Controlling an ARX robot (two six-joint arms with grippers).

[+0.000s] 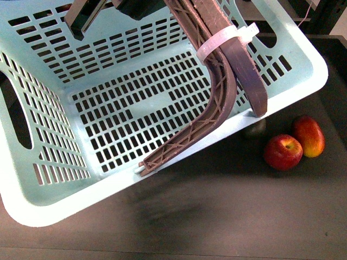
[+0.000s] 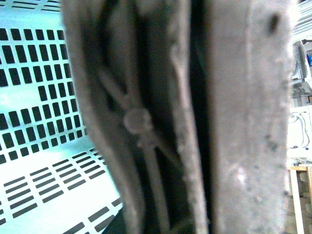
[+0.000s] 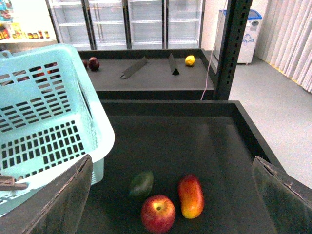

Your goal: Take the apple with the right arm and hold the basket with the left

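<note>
Round red apple (image 3: 158, 213) lies on dark table (image 1: 217, 216), outside large mint-green slotted plastic basket (image 1: 49, 179), near its corner. Dark green oval fruit (image 3: 141, 184) sits closest to basket, w/ elongated red-yellow fruit (image 3: 191, 196) farthest. R gripper (image 3: 171, 162): fingers spread wide, empty. L gripper (image 1: 84, 21) is over basket by brown curved handle (image 1: 217, 103); grip can't be told.

Quick count: 1 mint-green basket (image 1: 303, 59) with 1 brown handle (image 1: 217, 103) and 1 white zip tie (image 1: 222, 40). Next to it are 3 loose fruits: 1 red apple (image 1: 283, 152), 1 long red-orange fruit (image 1: 309, 135), 1 dark green fruit (image 3: 142, 184). The back shelf (image 3: 156, 75) has 1 yellow fruit (image 3: 189, 60).
</note>
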